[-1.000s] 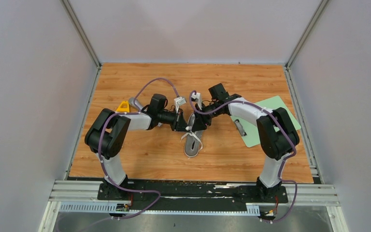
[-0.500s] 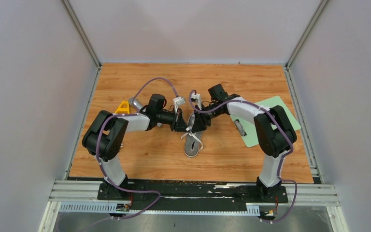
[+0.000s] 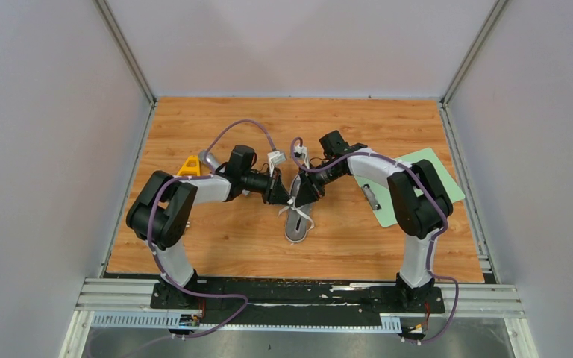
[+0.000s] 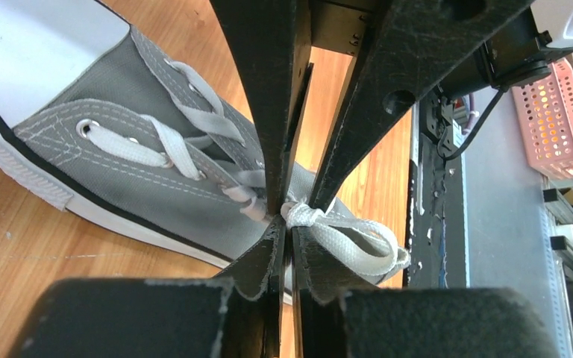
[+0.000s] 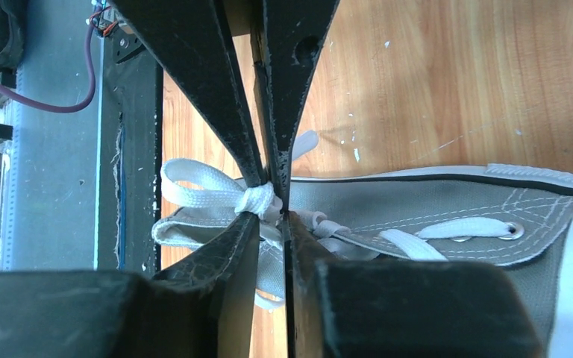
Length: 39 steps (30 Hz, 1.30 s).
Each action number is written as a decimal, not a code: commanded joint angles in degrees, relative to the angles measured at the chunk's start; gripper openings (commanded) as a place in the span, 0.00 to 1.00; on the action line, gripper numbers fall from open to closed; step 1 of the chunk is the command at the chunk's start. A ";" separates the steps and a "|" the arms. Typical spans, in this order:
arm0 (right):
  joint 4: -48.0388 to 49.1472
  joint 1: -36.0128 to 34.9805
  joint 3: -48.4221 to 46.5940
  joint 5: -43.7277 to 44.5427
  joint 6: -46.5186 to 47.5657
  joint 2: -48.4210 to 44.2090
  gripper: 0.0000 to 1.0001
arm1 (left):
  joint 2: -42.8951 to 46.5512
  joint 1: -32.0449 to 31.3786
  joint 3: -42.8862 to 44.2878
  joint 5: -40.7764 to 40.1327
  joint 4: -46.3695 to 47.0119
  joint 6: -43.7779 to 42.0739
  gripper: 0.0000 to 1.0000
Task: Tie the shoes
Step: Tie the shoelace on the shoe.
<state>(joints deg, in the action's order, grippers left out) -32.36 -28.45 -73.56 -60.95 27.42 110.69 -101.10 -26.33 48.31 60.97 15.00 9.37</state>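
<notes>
Resting near the middle of the desk [image 3: 216, 127], the grey canvas sneaker [image 3: 296, 224] was met at its white laces [image 4: 171, 145] by both hands. The left hand [image 4: 286, 240] and the right hand [image 5: 272, 224] were set tip to tip at the knot [image 4: 304, 216], each with its fingers almost together. Whether lace was pinched could not be told. The laces were judged flat, limp and soft, best taken on a bow loop [image 4: 362, 246] rather than at the knot. The sneaker was judged light and likely to slide if pulled hard, and its rubber sole [image 4: 15, 168] was judged stiff.
</notes>
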 commanded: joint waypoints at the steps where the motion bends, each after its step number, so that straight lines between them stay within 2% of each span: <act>1: -1.48 -0.56 -1.50 -3.30 2.01 0.77 0.14 | 2.92 0.14 1.33 1.91 -2.93 -4.91 0.14; 8: -1.92 -0.56 -1.16 -1.84 2.15 -0.19 0.03 | 3.45 0.15 5.01 0.22 -14.37 -15.30 0.25; 11: -1.85 -0.41 -1.15 -0.51 1.56 -0.71 0.02 | 3.69 0.14 5.04 0.19 -15.46 -16.16 0.30; 17: -1.51 0.39 -1.40 2.42 -0.54 -1.62 0.00 | 3.68 0.13 5.85 0.16 -17.91 -17.30 0.33; 24: -0.08 0.96 -1.29 3.80 -3.61 -2.96 0.00 | 4.30 0.14 7.11 -0.59 -19.94 -16.97 0.38; 29: 0.80 1.11 -1.24 3.86 -5.72 -3.52 0.00 | 4.35 0.20 9.61 -4.54 -24.92 -16.67 0.39; 35: 3.61 1.11 -0.03 5.17 -9.85 -6.02 0.00 | 7.37 0.59 11.53 -14.07 -29.74 -11.34 0.43; 39: 5.99 1.09 1.91 8.04 -11.46 -8.36 0.00 | 10.99 1.39 9.67 -14.35 -28.50 -4.69 0.44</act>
<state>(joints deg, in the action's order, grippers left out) -31.22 -27.62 -72.90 -55.29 18.74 107.04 -95.94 -25.78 58.06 48.88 -13.13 -1.61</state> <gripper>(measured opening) 0.009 0.433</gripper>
